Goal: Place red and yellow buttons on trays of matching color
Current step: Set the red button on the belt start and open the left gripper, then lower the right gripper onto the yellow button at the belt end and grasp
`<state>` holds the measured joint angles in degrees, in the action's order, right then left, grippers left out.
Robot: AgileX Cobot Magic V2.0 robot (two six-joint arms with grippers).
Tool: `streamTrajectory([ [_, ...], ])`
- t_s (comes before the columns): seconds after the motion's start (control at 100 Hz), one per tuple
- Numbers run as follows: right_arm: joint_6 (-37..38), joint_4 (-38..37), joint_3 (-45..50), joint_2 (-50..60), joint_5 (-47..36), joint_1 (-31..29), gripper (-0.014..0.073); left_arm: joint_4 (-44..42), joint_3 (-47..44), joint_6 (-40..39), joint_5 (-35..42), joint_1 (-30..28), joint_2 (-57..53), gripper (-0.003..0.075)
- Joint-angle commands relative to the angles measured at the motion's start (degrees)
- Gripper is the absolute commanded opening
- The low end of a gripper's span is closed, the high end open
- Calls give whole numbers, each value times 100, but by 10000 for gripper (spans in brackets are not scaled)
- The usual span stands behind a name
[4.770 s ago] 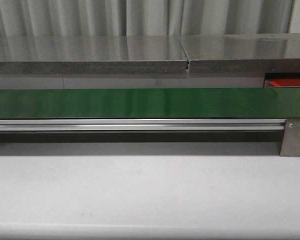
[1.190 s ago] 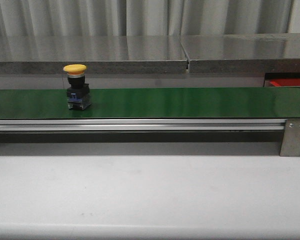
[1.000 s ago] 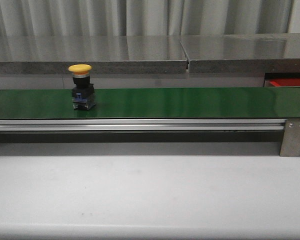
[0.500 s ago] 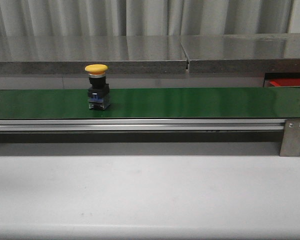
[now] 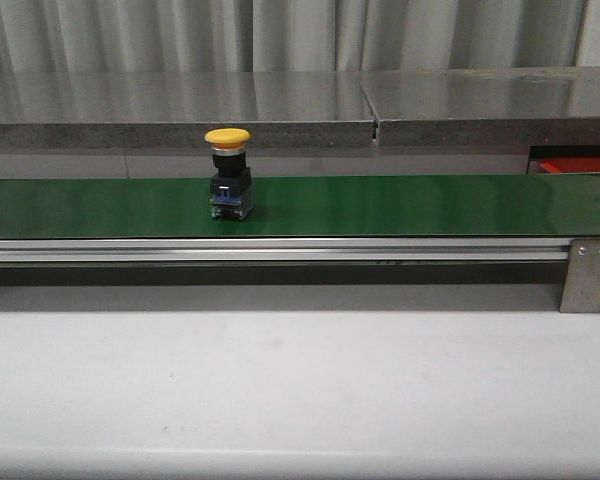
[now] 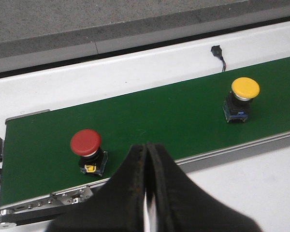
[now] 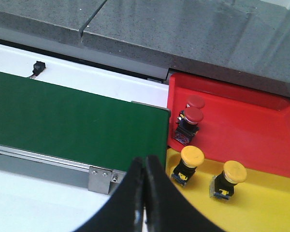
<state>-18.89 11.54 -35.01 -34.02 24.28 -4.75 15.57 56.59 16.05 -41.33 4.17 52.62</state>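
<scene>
Green conveyor belt [image 6: 174, 121] carries one yellow mushroom-head button [image 6: 242, 98] and one red mushroom-head button [image 6: 88, 151]; both black grippers (left gripper [image 6: 146, 169], right gripper [image 7: 145, 186]) are closed, empty.

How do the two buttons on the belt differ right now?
The yellow button has a yellow cap; the red button has a red one. In the left wrist view, the red button stands near the belt's end, the yellow button farther along the green belt. The front view shows only the yellow button. Both stand upright, cap up, untouched.
</scene>
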Motion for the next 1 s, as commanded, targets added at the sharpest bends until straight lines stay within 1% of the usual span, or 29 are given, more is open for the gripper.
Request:
streamTrajectory([
  [0.0,-41,41,-158,-14,-459,8,-90,105,-202,-79,423,56,-584,-20],
  [0.19,-41,41,-496,-324,-400,55,-90,161,-965,-79,480,56,-1633,-20],
  [0.28,-41,41,-864,-685,-146,212,-90,161,-1210,-79,450,56,-2029,-20],
  [0.47,-41,35,-2150,-1888,691,894,-90,161,-1441,-79,374,56,-2513,-20],
  [0.7,-41,35,-3739,-3628,1657,1507,-89,161,-1466,-79,163,56,-2539,-20],
  [0.76,-41,35,-4163,-4018,1945,1639,-73,161,-1466,-79,163,56,-2539,-20],
  [0.81,-41,35,-4473,-4347,2156,1731,-23,161,-1466,-79,163,56,-2539,-20],
  [0.88,-41,35,-4875,-4772,2423,1855,118,161,-1466,-79,163,56,-2539,-20],
  [0.91,-36,35,-5013,-4956,2504,1905,214,161,-1466,-79,163,56,-2539,-20],
  [0.92,-36,35,-5075,-4992,2524,1930,234,161,-1466,-79,163,56,-2539,-20],
  [0.93,-36,35,-5106,-5027,2557,1942,276,161,-1466,-79,163,56,-2539,-20],
  [0.95,-36,35,-5189,-5127,2601,1977,317,161,-1466,-79,163,56,-2539,-20],
  [0.96,-36,35,-5238,-5191,2610,1988,359,161,-1466,-79,163,56,-2539,-20],
  [0.99,-31,35,-5328,-5308,2644,2047,437,161,-1466,-79,163,56,-2539,-20],
])
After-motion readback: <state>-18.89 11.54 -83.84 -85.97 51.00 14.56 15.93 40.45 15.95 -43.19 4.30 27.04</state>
